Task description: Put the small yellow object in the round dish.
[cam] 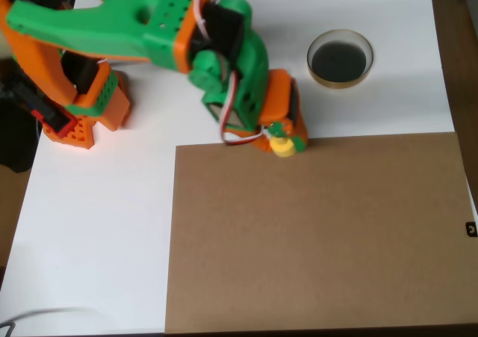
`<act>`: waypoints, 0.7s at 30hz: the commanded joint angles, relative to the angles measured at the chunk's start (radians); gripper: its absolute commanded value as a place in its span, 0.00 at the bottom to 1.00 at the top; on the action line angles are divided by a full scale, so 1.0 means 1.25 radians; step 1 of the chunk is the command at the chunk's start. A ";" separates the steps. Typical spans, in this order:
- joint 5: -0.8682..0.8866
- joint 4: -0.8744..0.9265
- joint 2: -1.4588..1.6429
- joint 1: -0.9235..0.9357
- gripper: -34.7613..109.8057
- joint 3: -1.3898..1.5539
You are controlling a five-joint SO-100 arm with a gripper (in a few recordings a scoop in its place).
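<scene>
Overhead view, read from left to right. At the far left, the arm's orange base (78, 116) stands on the white table (97, 225). From it a green and orange arm (142, 23) reaches rightward along the far side of the table, then bends down toward the near side at a green wrist section with red and white wires looped beside it.

The gripper (284, 139) sits at the end of this section, pointed downward at the far edge of the brown board (314, 232). Its orange and green fingers are closed against the small yellow object (283, 147), which shows between their tips.

The small yellow object is a tiny bright yellow piece, rounded in outline as seen from above, partly covered by a green fingertip. Its stem or knob cannot be made out, so its long axis and pointing direction cannot be told. It appears right at the board's far edge, where brown board meets white table; whether it rests on the surface or is lifted cannot be told.

Further right and farther back, the round dish (340, 58) stands on the white table, well apart from the gripper. It has a tan rim and a dark glossy inside.
</scene>
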 commanded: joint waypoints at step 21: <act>0.045 0.053 -0.183 -0.325 0.24 -0.307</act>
